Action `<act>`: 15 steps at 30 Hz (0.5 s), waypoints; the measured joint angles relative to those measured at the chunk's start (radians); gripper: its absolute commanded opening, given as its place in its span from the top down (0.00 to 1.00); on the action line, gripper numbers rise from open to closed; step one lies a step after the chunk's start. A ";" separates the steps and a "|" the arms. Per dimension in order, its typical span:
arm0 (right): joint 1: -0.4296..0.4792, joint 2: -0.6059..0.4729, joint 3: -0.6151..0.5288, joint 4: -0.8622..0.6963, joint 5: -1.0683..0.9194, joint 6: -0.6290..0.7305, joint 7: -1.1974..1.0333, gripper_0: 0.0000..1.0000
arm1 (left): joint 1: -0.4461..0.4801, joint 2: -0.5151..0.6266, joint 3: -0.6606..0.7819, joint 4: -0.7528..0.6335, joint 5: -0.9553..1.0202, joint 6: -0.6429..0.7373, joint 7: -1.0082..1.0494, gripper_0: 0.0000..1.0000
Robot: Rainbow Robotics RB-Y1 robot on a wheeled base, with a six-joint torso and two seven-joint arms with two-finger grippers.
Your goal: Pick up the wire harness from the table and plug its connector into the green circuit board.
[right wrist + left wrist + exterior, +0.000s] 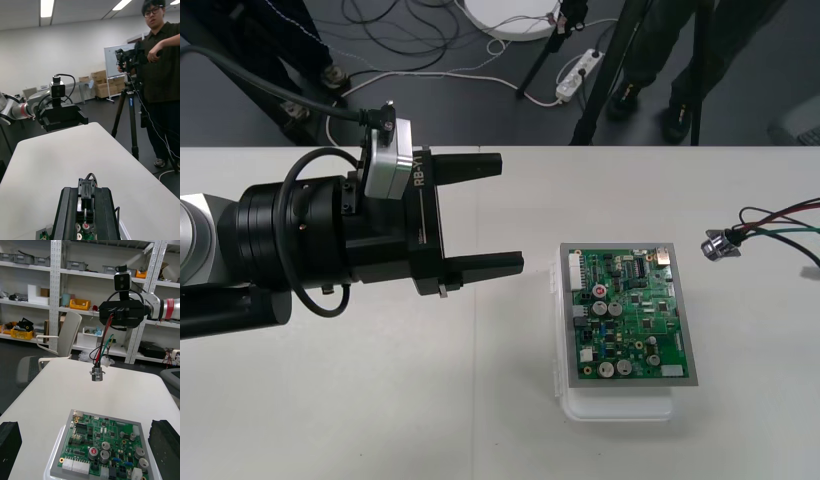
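Note:
The green circuit board (630,315) lies on its white base (620,405) right of the table's middle. My left gripper (505,215) hovers just left of it, open, with nothing between its black fingers (9,442). In the right wrist view my right gripper (85,195) is shut on the harness's black plug (85,189). The left wrist view has that right gripper (122,313) raised beyond the board (101,446), with red, black and green wires (103,345) hanging from it. The round metal socket (721,245) dangles at the wires' end, right of the board.
The pale table (380,400) spreads in front of and to the left of the board. Its far edge (580,148) borders dark floor with cables and a tripod.

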 measured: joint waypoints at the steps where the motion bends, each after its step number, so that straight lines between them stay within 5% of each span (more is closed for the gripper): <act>1: -0.003 0.000 0.000 -0.011 0.001 0.000 0.000 1.00 | -0.002 0.000 -0.004 0.000 0.006 0.000 0.000 0.00; 15: -0.136 0.082 0.012 -0.059 0.154 -0.098 -0.140 1.00 | -0.066 0.000 -0.049 0.000 0.055 0.001 0.000 0.00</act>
